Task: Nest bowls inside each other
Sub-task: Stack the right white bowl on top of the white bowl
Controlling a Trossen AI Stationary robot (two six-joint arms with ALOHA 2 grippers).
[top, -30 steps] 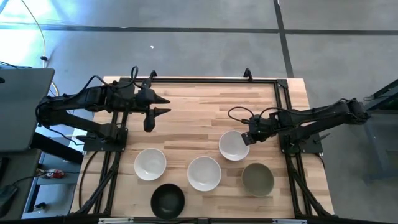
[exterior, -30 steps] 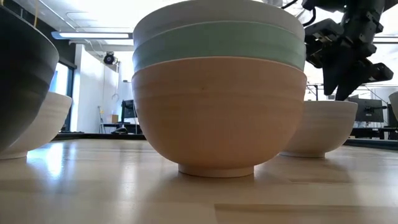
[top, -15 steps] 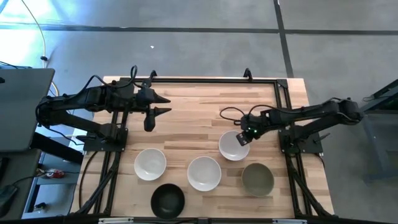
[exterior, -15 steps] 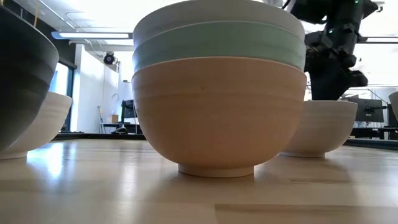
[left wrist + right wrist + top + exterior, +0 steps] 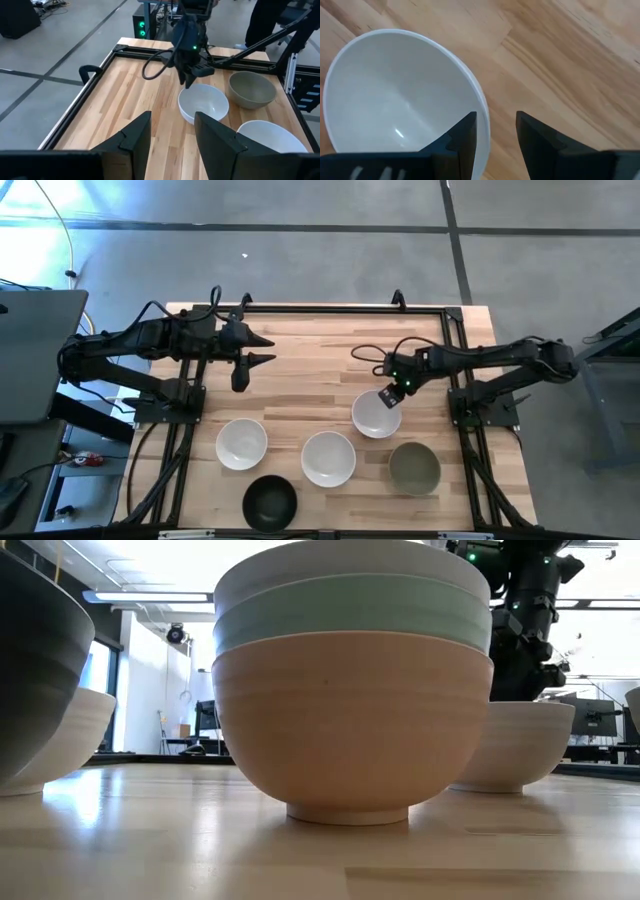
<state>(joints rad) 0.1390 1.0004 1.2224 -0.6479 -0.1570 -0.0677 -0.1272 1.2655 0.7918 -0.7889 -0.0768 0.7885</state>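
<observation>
Nesting is partly done, judging by the low view: a white bowl sits inside the mint green bowl (image 5: 352, 612), which sits inside the peach-orange bowl (image 5: 352, 725), making one stack of three (image 5: 328, 458) near the front middle of the table (image 5: 300, 375). Four bowls are left loose: the white bowl on the left (image 5: 242, 443), the black bowl (image 5: 270, 502) at the front edge, the olive-grey bowl (image 5: 414, 467) on the right, and the white bowl (image 5: 377, 414) behind it. The right gripper (image 5: 391, 396) hangs at the far rim of that last white bowl, its jaws parted with one finger inside the rim and one outside, but not yet clamped on the wall. The left gripper (image 5: 262, 349) waits well apart at the back left, jaws open and empty. The olive-grey bowl is just beside the targeted bowl and the stack is near, so lifting it likely needs care not to clip either. Beyond the table, a person's legs (image 5: 270, 22) show in the left wrist view.
</observation>
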